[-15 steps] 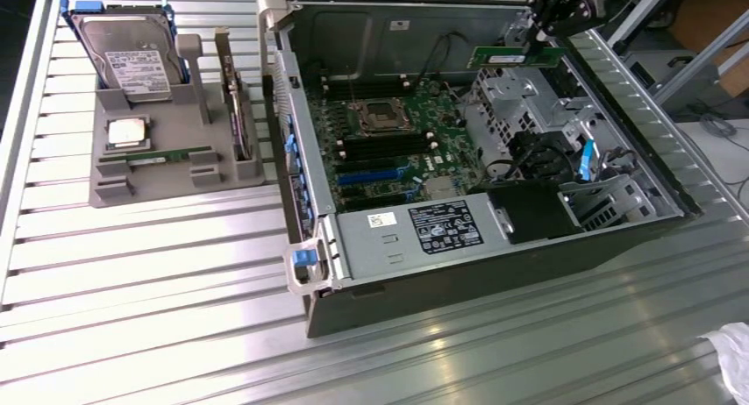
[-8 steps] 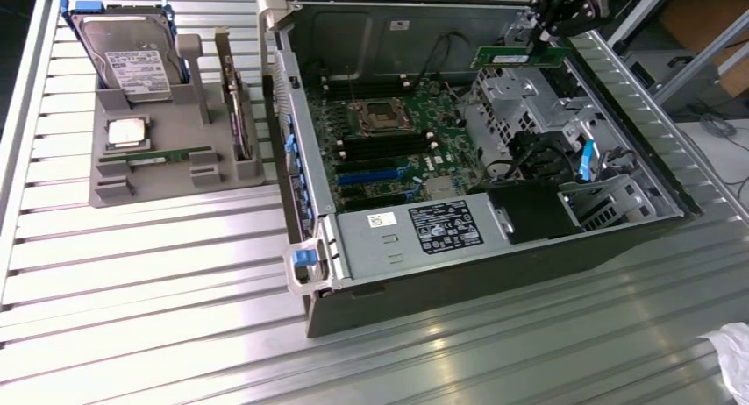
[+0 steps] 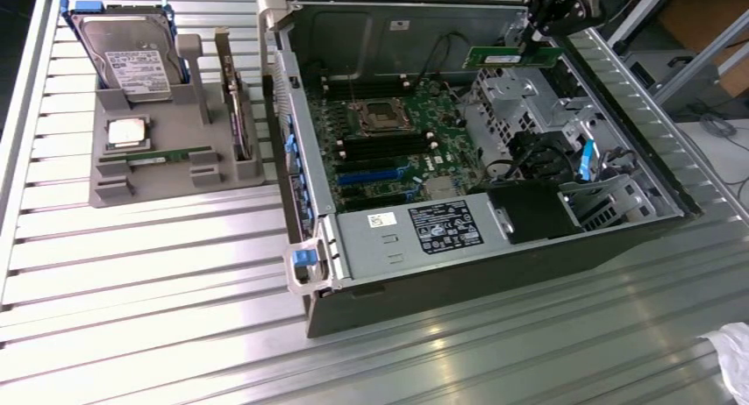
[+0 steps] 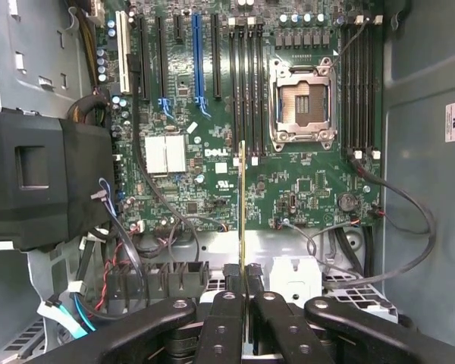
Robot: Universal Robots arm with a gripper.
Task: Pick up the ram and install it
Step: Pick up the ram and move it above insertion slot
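The gripper (image 3: 531, 39) is pinching the ram (image 3: 510, 57) between its jaws, holding it above the open computer case (image 3: 351, 32). The ram is hanging edge-on over the motherboard (image 4: 311, 189).

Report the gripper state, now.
Gripper: shut on the ram, held edge-on above the motherboard.

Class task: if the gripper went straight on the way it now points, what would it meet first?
Led by the ram it grips, the gripper would probably meet the case's metalwork by the motherboard's edge; depth is unclear.
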